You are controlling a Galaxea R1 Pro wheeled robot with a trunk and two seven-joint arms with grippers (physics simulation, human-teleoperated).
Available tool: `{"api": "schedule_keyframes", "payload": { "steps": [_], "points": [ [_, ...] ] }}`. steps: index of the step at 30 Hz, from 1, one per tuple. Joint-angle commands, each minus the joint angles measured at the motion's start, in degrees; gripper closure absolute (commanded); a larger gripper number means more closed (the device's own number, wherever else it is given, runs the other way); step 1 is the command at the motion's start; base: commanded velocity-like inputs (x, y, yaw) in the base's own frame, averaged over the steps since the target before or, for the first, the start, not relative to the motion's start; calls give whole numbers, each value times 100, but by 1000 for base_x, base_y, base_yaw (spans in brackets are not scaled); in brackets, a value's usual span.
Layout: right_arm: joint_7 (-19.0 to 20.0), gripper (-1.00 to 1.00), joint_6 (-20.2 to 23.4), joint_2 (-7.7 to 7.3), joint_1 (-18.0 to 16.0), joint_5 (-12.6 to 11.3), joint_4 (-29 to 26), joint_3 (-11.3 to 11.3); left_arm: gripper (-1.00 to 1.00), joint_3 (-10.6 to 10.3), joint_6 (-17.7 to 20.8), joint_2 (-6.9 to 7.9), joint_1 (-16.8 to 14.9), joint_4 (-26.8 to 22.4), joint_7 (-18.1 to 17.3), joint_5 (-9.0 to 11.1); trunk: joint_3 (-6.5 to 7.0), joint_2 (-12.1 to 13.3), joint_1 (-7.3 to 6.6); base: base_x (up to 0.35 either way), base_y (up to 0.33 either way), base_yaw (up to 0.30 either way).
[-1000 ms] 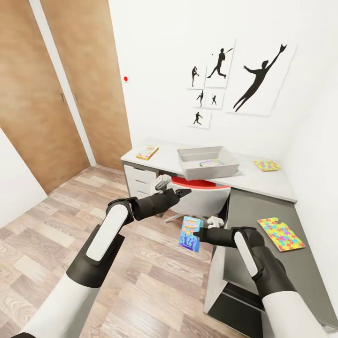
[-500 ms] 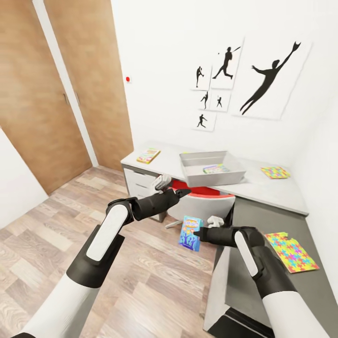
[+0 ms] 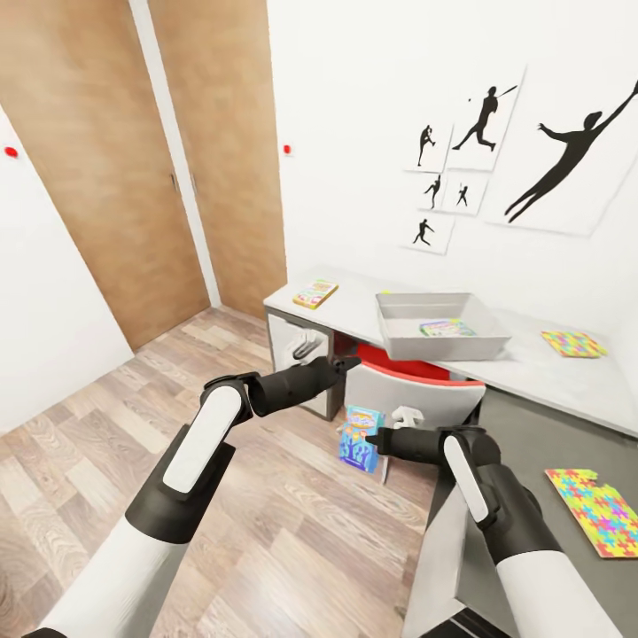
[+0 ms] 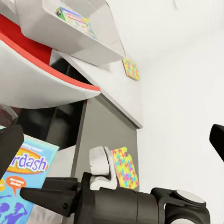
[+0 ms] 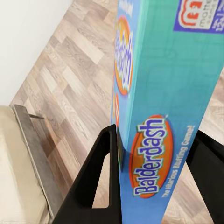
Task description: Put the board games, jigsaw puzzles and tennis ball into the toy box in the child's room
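My right gripper [image 3: 370,439] is shut on a blue board game [image 3: 358,439] reading "Balderdash" [image 5: 163,93], held upright above the floor in front of the table [image 3: 523,372]. The left gripper [image 3: 344,361] hangs open and empty a little above it, near the red chair [image 3: 412,368]. The grey toy box [image 3: 443,330] stands on the table with a flat colourful box [image 3: 447,328] inside. A yellow-and-red board game [image 3: 315,293] lies at the table's left end. One jigsaw puzzle [image 3: 574,343] lies on the table's right part, another [image 3: 598,511] on the lower dark cabinet.
Wooden doors [image 3: 115,168] line the wall at the left, with wood-plank floor [image 3: 106,443] open in front of them. The chair is tucked under the table below the toy box. The bed's beige mattress [image 5: 14,168] shows left of the held game in the right wrist view.
The whole head view has swung left, so table, toy box and puzzles sit further right in the picture. Both arms keep their pose, the blue game still held.
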Motion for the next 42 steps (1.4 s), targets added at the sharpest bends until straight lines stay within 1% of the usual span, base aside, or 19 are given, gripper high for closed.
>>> {"api": "schedule_keyframes", "payload": {
  "steps": [1,42],
  "points": [
    [13,100,27,-5,-1,-16,-10,4,-100,0,7,-3,-7,-3,57,60,-12,-12,3,3,-1,289],
    [13,100,42,-5,15,-17,-95,4,-100,-9,7,-12,-7,-3,55,53,-12,-12,3,0,0,290]
  ]
}}
